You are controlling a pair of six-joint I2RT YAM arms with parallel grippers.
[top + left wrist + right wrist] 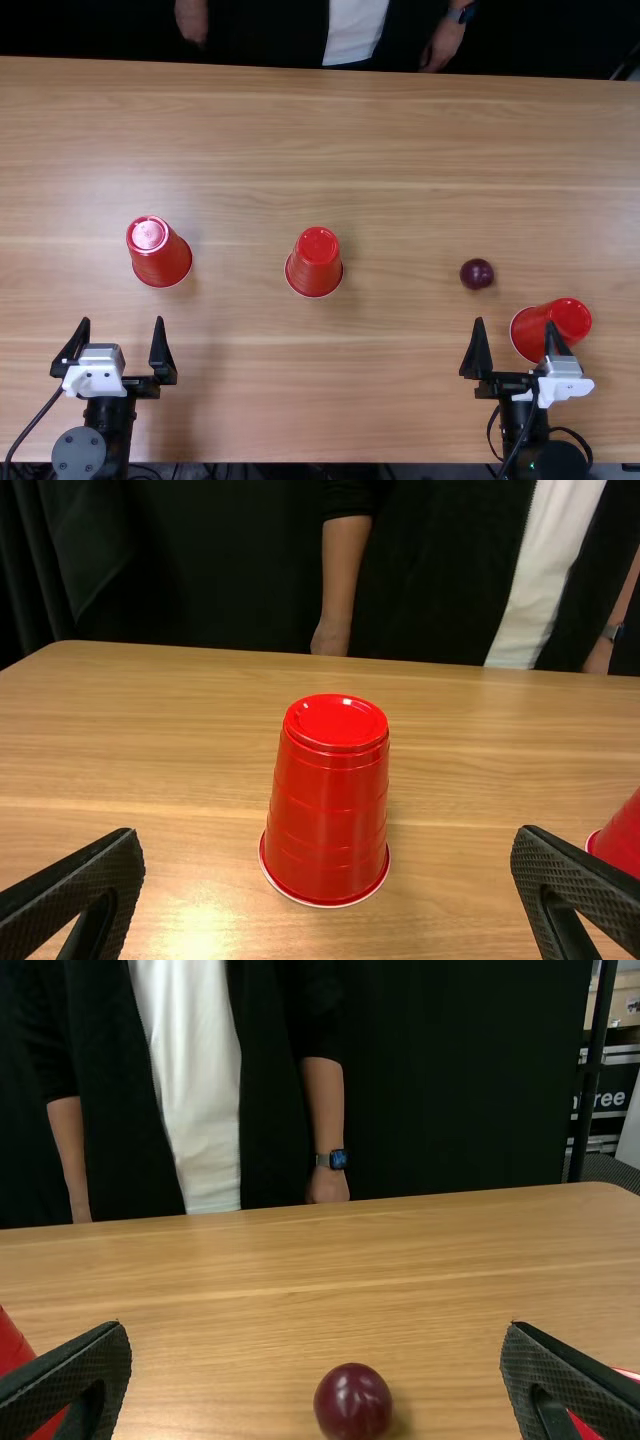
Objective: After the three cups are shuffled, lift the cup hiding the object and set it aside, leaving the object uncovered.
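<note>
Left to right from my remote seat: the left gripper (pixel 121 324) sits at the near edge of the light brown wooden table (pixel 400 140), fingers spread wide with nothing in them. Just ahead of it is the left upside-down red plastic cup (pixel 158 252), a thin white rim flat on the wood and the base facing up. In the left wrist view it stands straight, with faint ribs around the lower wall.

Near the middle stands the second upside-down red plastic cup (pixel 315 262), same look, well apart from the first.

Further right, the small glossy dark maroon ball (pixel 477 273) is out in the open on bare wood, round, with a little highlight on top. Nothing covers it. In the right wrist view it's out in front, between the fingers.

The right gripper (pixel 515 324) is at the near edge too, wide open and gripping nothing.

The third red plastic cup (pixel 565 320) is just beside its outer finger, near the ball. It stands upside down, mouth flat on the wood, though the finger hides part of it.
</note>
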